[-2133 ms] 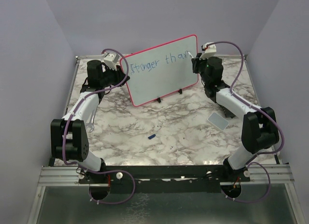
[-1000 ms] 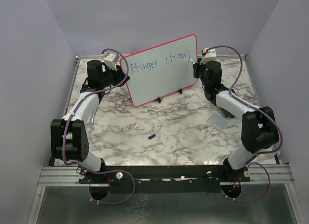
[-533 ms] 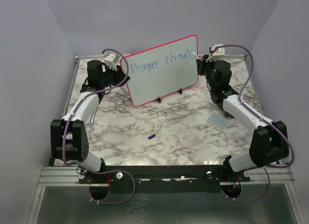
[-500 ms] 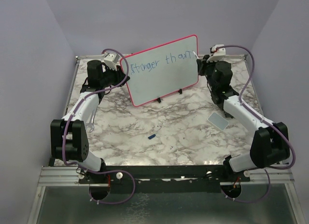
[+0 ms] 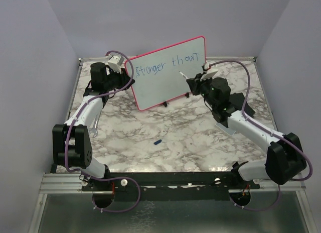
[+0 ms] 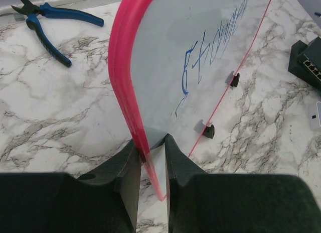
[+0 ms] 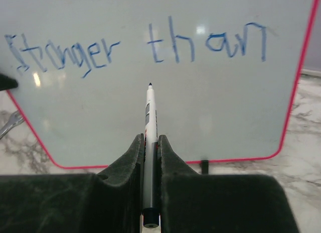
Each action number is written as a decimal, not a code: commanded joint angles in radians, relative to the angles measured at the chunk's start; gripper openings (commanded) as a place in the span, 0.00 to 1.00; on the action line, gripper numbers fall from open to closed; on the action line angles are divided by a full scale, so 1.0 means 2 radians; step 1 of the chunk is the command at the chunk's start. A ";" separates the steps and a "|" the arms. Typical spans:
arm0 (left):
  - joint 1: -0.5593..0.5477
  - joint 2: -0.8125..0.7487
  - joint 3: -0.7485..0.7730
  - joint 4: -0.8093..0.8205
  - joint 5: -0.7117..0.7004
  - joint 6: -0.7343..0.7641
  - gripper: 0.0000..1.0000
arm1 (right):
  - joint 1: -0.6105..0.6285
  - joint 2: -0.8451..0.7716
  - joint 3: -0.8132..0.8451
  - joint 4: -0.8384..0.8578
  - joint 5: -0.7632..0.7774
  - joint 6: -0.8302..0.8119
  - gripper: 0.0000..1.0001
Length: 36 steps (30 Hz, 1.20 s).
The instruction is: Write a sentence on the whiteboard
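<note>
While left hand [image 6: 150, 148] clamps whiteboard [image 6: 165, 57] edge, marker [image 7: 149, 123] hovers.

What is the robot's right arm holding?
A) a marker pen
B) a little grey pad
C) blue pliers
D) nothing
A: in the right wrist view a marker sits pinched in the right end effector, its tip pointing at the whiteboard.

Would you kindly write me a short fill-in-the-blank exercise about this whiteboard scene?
1. The blue handwritten lettering on the pink-red-framed white rectangular whiteboard reads "Stronger ____".
2. The right gripper holds a slim white ____.
3. Its tip points ____ the lettering.
Missing words: than; marker; below.
</note>
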<state>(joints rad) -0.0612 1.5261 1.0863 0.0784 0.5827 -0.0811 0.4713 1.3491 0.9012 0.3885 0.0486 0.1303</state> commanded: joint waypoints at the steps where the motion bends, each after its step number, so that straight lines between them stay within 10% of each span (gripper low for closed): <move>1: -0.007 -0.002 -0.006 -0.020 -0.015 0.015 0.05 | 0.050 0.026 -0.003 0.031 -0.017 -0.017 0.01; 36: -0.007 -0.006 -0.005 -0.026 -0.015 0.020 0.05 | 0.116 0.174 0.057 0.087 0.017 -0.053 0.01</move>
<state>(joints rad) -0.0616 1.5257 1.0863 0.0761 0.5827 -0.0807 0.6987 1.6695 0.9939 0.5495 0.0429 0.0399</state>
